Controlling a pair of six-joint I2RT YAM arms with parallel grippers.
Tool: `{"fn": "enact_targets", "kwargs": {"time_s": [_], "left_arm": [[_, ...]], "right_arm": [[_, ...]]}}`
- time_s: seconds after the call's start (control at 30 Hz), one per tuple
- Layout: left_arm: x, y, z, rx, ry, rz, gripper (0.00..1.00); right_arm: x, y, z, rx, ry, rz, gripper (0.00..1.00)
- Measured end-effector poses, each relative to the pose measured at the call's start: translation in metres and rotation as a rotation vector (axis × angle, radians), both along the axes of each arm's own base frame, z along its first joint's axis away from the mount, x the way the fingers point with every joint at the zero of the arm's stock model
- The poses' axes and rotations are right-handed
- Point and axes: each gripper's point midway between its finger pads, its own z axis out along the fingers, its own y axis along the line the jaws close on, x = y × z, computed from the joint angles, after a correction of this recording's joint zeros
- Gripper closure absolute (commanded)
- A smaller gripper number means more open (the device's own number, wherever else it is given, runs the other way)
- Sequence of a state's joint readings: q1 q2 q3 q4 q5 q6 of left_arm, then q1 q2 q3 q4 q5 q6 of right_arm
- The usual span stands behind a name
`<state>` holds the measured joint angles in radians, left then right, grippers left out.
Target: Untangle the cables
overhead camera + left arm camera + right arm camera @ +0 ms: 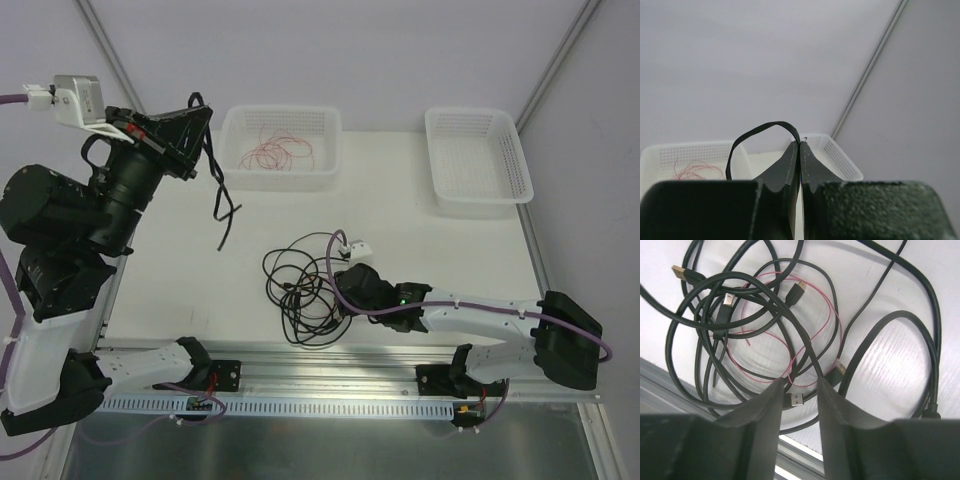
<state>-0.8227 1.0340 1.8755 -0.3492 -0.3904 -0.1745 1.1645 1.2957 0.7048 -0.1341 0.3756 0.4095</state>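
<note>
Tangle of black cables lay on table near front edge, pink wire threaded through. Right gripper sat low over it, jaws apart. Left gripper was raised, pinched together on dangling black cable. Red-pink wire sat in left basket beyond.

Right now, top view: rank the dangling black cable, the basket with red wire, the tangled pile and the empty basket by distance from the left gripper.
1. black cable: pinched in the left gripper, hanging below it.
2. left basket, holding red wire: just to the gripper's right, at the far side.
3. tangled pile: table centre, nearer the arm bases.
4. empty basket: far right.
</note>
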Motion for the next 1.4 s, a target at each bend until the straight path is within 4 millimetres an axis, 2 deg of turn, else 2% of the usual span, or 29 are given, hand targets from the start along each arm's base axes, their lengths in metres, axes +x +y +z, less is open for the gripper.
{"fn": "enact_targets", "kwargs": {"time_s": [0.1, 0.17, 0.27, 0.43, 0.53, 0.63, 0.77, 1.0, 1.23, 1.33, 1.4], "left_arm": [[0.002, -0.008, -0.022, 0.041, 0.027, -0.020, 1.00], [0.009, -0.021, -0.047, 0.088, 0.067, -0.043, 1.00], [0.019, -0.046, -0.093, 0.163, 0.150, -0.101, 1.00], [0.028, -0.088, -0.166, 0.270, 0.304, -0.225, 1.00], [0.027, -0.105, -0.194, 0.293, 0.374, -0.290, 1.00], [0.023, -0.114, -0.203, 0.283, 0.406, -0.336, 1.00], [0.019, -0.120, -0.201, 0.256, 0.415, -0.372, 1.00], [0.007, -0.132, -0.196, 0.240, 0.404, -0.430, 1.00], [-0.001, -0.140, -0.193, 0.226, 0.401, -0.470, 1.00], [-0.003, -0.143, -0.191, 0.221, 0.399, -0.482, 1.00], [-0.005, -0.145, -0.191, 0.217, 0.402, -0.493, 1.00]], "right_arm": [[-0.001, -0.004, 0.013, 0.010, -0.025, 0.022, 0.53], [-0.003, -0.007, 0.028, 0.021, -0.055, 0.049, 0.49], [-0.005, -0.010, 0.059, 0.056, -0.111, 0.097, 0.40], [-0.011, -0.009, 0.121, 0.162, -0.224, 0.198, 0.15], [-0.018, -0.008, 0.150, 0.223, -0.280, 0.272, 0.07], [-0.022, -0.004, 0.166, 0.257, -0.333, 0.334, 0.03], [-0.020, 0.004, 0.173, 0.253, -0.386, 0.385, 0.03], [-0.003, 0.029, 0.186, 0.250, -0.470, 0.415, 0.04], [0.018, 0.055, 0.193, 0.282, -0.512, 0.438, 0.09], [0.021, 0.067, 0.192, 0.297, -0.516, 0.460, 0.14], [0.023, 0.074, 0.190, 0.305, -0.517, 0.469, 0.21]]}}
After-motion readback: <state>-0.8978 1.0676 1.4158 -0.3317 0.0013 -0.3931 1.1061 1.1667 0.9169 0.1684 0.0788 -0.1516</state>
